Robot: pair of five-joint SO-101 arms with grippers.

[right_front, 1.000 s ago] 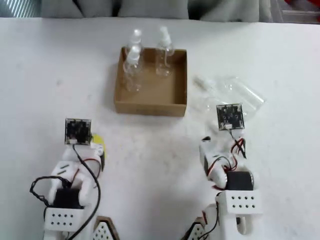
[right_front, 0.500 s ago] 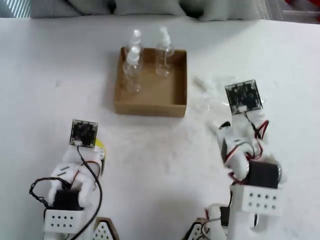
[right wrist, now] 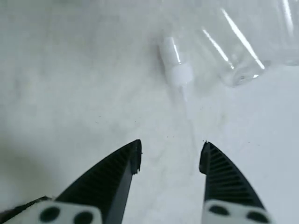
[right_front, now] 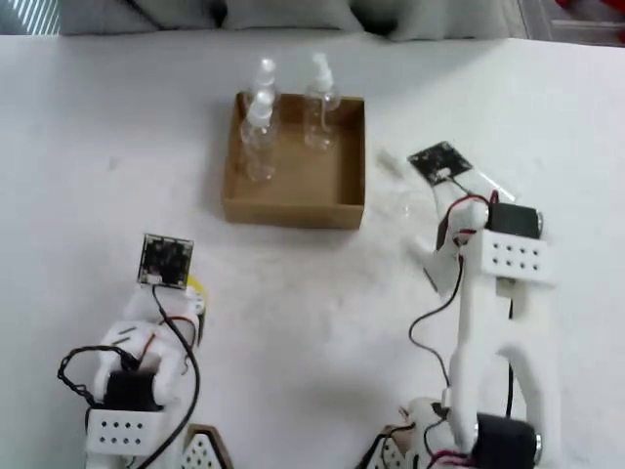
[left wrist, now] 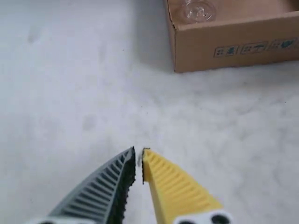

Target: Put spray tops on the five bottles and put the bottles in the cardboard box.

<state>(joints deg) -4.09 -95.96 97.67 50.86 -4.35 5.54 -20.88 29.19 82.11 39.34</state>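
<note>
The cardboard box [right_front: 342,200] stands at the table's middle back, with three clear bottles carrying white spray tops upright inside: two at its left [right_front: 258,125] and one at its back right [right_front: 319,98]. Right of the box lie clear loose bottles [right_front: 483,182] and a white spray top [right_front: 391,161]. My right arm [right_front: 500,256] stretches out over them. My right gripper [right wrist: 170,147] is open, just short of a spray top [right wrist: 175,65] and a lying bottle [right wrist: 229,51]. My left gripper [left wrist: 138,151] is shut and empty over bare table, near the box's corner [left wrist: 224,44].
The white table [right_front: 117,127] has free room left of the box and in front of it. The left arm [right_front: 146,332] sits at the lower left. One bottle's base [left wrist: 196,9] is seen in the box in the left wrist view.
My right arm has stretched forward and to the right, bringing its gripper up to the loose bottles beside the box. The left arm has shifted only slightly.
</note>
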